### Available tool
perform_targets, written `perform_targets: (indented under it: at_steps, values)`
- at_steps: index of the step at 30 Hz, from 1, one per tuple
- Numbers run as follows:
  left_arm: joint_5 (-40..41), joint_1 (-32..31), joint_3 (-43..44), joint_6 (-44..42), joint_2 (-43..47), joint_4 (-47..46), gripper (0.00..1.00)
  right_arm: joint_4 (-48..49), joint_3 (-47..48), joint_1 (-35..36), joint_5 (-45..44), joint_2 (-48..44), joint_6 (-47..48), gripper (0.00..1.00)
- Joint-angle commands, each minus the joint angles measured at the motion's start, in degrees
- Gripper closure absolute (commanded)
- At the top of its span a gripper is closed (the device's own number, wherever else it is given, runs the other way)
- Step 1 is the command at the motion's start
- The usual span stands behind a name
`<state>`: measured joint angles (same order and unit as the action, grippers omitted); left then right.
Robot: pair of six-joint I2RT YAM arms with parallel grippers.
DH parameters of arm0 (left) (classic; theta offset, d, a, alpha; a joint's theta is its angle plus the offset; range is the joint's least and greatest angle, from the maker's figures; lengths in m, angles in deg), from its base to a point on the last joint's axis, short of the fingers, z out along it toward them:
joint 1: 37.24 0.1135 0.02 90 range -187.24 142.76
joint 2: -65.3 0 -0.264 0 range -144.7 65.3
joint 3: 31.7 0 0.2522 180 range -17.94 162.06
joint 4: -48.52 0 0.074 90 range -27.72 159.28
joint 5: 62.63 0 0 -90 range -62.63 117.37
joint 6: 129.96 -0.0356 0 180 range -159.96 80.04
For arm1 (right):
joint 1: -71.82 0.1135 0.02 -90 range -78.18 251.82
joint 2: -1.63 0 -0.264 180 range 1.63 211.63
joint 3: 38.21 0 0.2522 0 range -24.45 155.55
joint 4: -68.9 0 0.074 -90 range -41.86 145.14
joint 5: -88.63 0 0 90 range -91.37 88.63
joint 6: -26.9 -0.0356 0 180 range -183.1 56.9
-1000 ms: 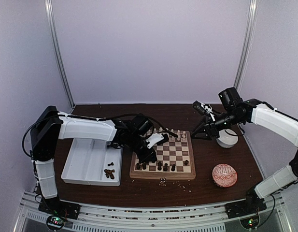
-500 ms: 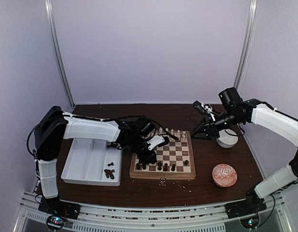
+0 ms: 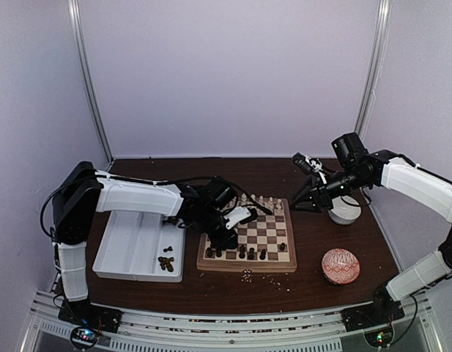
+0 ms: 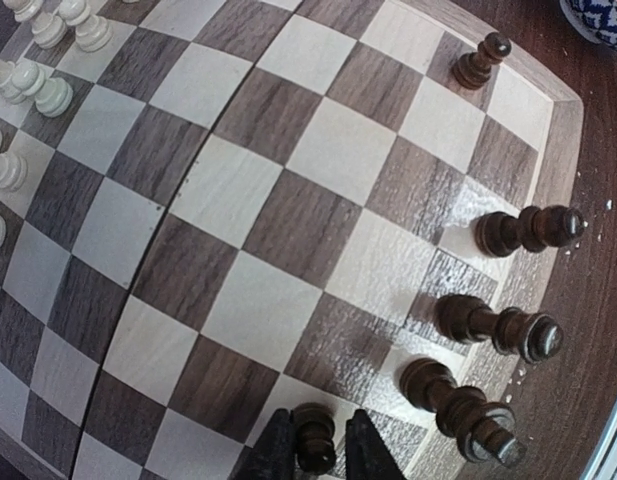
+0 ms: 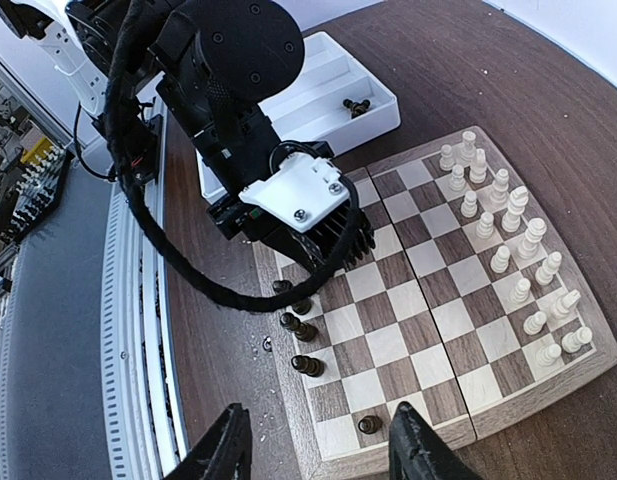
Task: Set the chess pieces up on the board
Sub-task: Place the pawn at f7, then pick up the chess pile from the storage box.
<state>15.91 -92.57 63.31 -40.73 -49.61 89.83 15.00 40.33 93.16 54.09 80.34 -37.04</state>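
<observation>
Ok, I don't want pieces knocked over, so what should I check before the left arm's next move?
1. Pawn upright on its square: ok.
2. Left gripper clear of pawn: cannot tell.
3. Neighbouring dark pieces standing: ok.
4. Right gripper open, empty: ok.
5. Spare pieces waiting in tray: ok.

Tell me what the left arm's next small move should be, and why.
Probably open the left gripper a little wider and lift straight up. The dark piece between its fingers stands upright on the board, near three other dark pieces along the edge, so it looks placed; whether the fingers touch it is unclear. Loose chessmen wait in the white tray.
</observation>
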Motion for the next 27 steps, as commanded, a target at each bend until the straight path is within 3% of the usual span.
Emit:
perform_targets:
  at_steps: [1,4,8,12,15,22,27]
  values:
    - [0.73,-0.30,2.51,-0.06,3.65,1.10,0.81,-0.28,-0.32,-0.43,1.03,-0.36,0.76,0.53]
    - [2.43,-0.30,3.26,0.44,5.64,2.38,0.81,-0.37,-0.19,-0.50,1.05,-0.15,0.74,0.52]
    - [13.54,0.18,4.15,3.41,8.53,6.30,0.80,-0.37,-0.22,-0.51,1.06,-0.13,0.83,0.53]
    - [25.58,3.52,3.28,14.43,11.90,11.46,0.77,-0.46,-0.25,-0.68,1.00,-0.30,0.92,0.52]
    - [29.44,7.34,0.43,21.59,13.94,15.86,0.76,-0.62,-0.15,-0.64,1.08,-0.20,1.10,0.52]
    - [25.19,13.57,-10.12,26.11,18.84,16.13,0.75,-1.20,-0.03,-0.74,1.65,0.42,1.75,0.52]
    - [17.19,16.92,-12.72,25.63,17.76,16.21,0.78,-2.11,0.44,-0.74,1.89,1.05,2.22,0.53]
